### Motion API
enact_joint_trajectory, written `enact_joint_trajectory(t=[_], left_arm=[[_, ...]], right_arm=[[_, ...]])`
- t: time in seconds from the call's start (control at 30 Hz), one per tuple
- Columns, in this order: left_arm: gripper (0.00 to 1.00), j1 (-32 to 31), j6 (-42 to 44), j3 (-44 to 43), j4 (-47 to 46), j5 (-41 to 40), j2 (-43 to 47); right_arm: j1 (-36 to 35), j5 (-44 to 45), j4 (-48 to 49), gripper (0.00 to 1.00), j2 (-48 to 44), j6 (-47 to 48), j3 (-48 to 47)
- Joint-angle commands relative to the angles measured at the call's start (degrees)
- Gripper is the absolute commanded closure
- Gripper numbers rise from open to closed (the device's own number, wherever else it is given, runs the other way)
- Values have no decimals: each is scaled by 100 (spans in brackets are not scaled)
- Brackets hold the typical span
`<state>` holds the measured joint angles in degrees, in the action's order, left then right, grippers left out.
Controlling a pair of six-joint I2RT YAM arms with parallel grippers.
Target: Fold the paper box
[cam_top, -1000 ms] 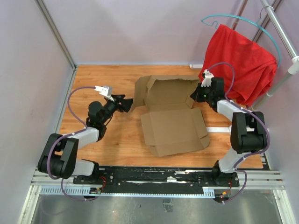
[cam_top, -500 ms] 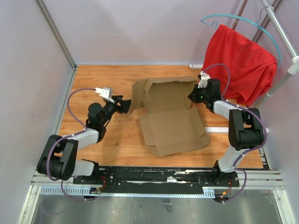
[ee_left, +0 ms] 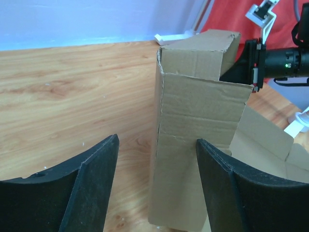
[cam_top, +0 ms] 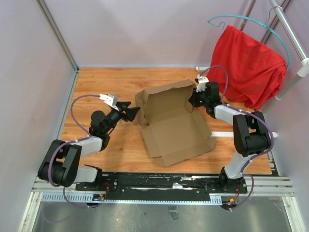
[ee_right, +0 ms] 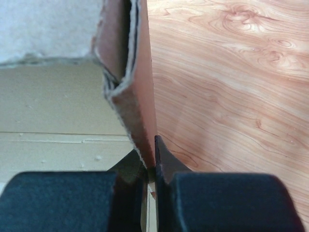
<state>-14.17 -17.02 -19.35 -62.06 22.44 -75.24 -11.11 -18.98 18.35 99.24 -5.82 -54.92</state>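
one plain brown cardboard paper box (cam_top: pixel 176 133) sits on one wooden table (cam_top: pixel 106 79); right gripper (ee_right: pixel 150 166) pinches its right side flap, left gripper (ee_left: pixel 157 141) gapes wide, facing its upright side flap

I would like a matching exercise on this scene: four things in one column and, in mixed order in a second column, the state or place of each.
Column one:
1. left gripper
2. right gripper
3. paper box
4. red cloth

Column two:
A. hangs at the far right
B. shut on a cardboard edge
C. open, facing an upright flap
D. brown, far panel raised

Pairs: 1-C, 2-B, 3-D, 4-A
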Motion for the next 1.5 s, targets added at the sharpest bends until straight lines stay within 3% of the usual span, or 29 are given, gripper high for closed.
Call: enact_joint_trajectory(t=[0.0, 0.47, 1.2, 1.47], left_arm=[[30, -86, 17, -87, -303, 144, -203], [33, -754, 540, -125, 145, -365, -189], [41, -1301, 932, -491, 1098, -2654, -544], [50, -1619, 1238, -751, 1502, -3737, -704]], right_arm=[[-185, 176, -206, 97, 42, 73, -42], [-794, 790, 31, 98, -147, -67, 329], [-1426, 1387, 566, 98, -839, -318, 1230], [-1884, 2192, 777, 99, -1166, -416, 1658]])
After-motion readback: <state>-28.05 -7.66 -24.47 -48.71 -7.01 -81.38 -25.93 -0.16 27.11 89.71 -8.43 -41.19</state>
